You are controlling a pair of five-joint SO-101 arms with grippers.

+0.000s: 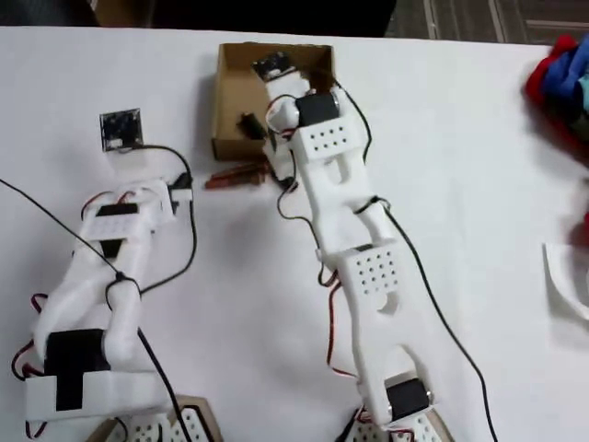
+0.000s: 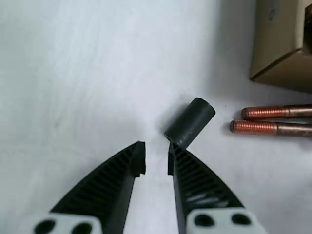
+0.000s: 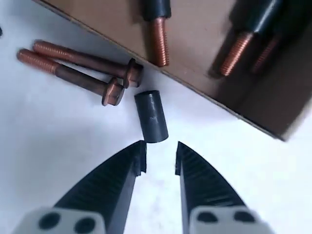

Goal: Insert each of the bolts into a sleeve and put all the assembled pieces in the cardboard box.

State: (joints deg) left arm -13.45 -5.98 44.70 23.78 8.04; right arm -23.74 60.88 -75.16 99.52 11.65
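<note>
**Outside, loose parts; inside, joined ones**

Here two copper-coloured threaded metal bolts lie side by side on the white surface, just beside the outer wall of the brown cardboard box. Seen from my right wrist, the bolts point their flanged heads towards a short black cylindrical sleeve. It lies on its side just beyond those heads and close to the box's edge. Inside the box rest several assembled pieces, copper threads poking out of black sleeves.

From my left wrist, the threaded ends of the bolts face a second black sleeve. This one lies tilted on the surface, near a corner of the box.

My right pincer is released, its tips parted with nothing between them. The first sleeve sits just ahead of the gap.

My left pincer is also released, with only a narrow gap and nothing in it. The second sleeve's near end is at the outer tip of one finger. Whether they touch, I cannot tell.
</note>
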